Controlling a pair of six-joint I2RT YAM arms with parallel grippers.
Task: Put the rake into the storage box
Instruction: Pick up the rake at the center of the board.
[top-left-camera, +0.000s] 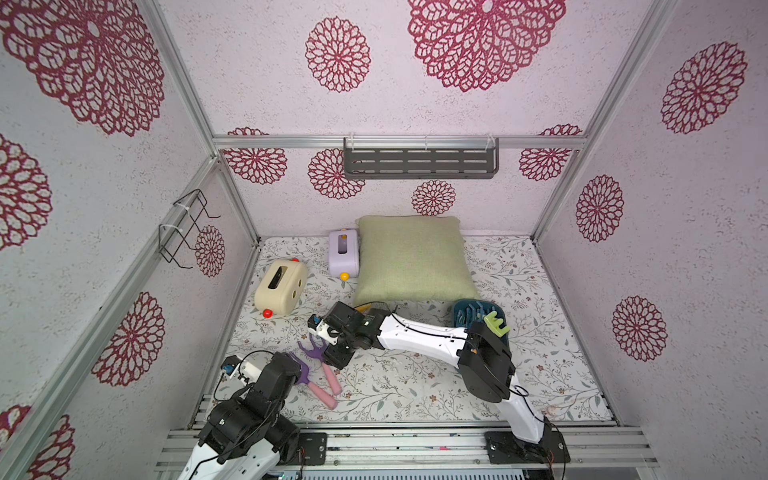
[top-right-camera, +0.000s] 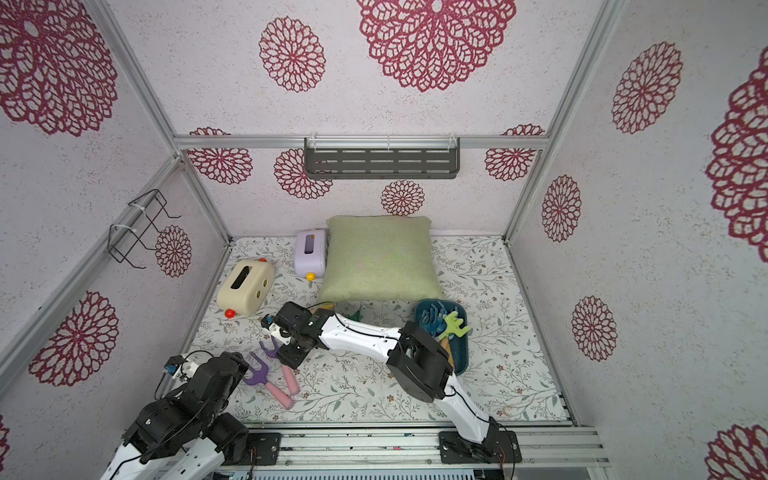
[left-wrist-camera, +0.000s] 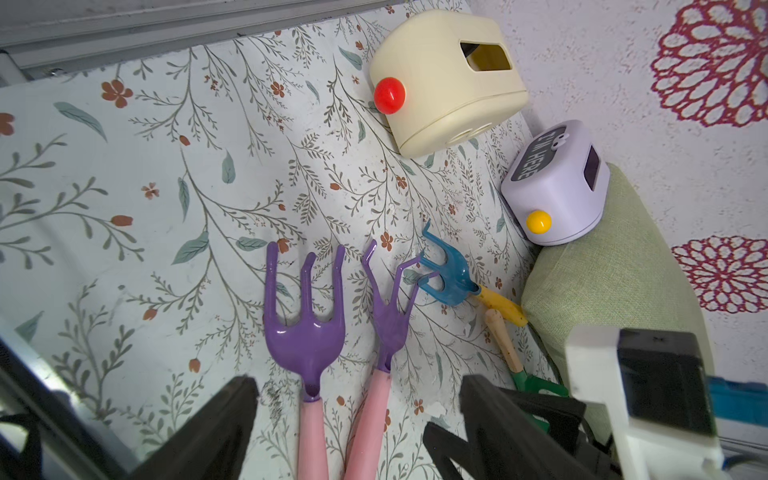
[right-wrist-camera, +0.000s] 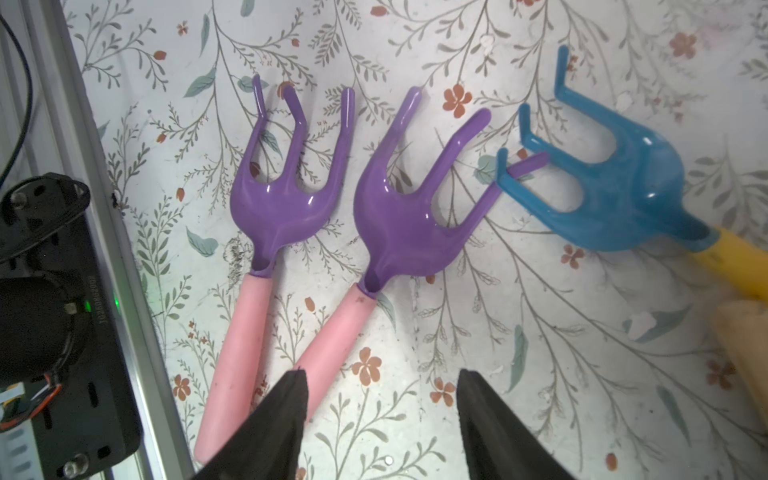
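Parted, empty: right gripper (right-wrist-camera: 381, 372), one finger (right-wrist-camera: 286, 415) over pink handle of purple rake (right-wrist-camera: 399, 216). Wide apart, empty: left gripper (left-wrist-camera: 357, 382), straddling both pink handles. Just beside: second purple rake (right-wrist-camera: 286, 199), handle ends near front table edge. Touching tine: blue rake (right-wrist-camera: 615, 187). Well apart rightward, across bare floral mat (top-left-camera: 415, 374), at cushion (top-left-camera: 411, 257) corner: storage box (top-right-camera: 462, 359).

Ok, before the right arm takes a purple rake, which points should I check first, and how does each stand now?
1. Right end effector open, empty: ok.
2. Gap centred on handle of nearer purple rake: not ok, handle under one finger.
3. That rake free of blue rake: not ok, tines cross.
4. Left end effector out of the way: not ok, open above both purple rakes.
5. Room in storage box: cannot tell, arm hides part.
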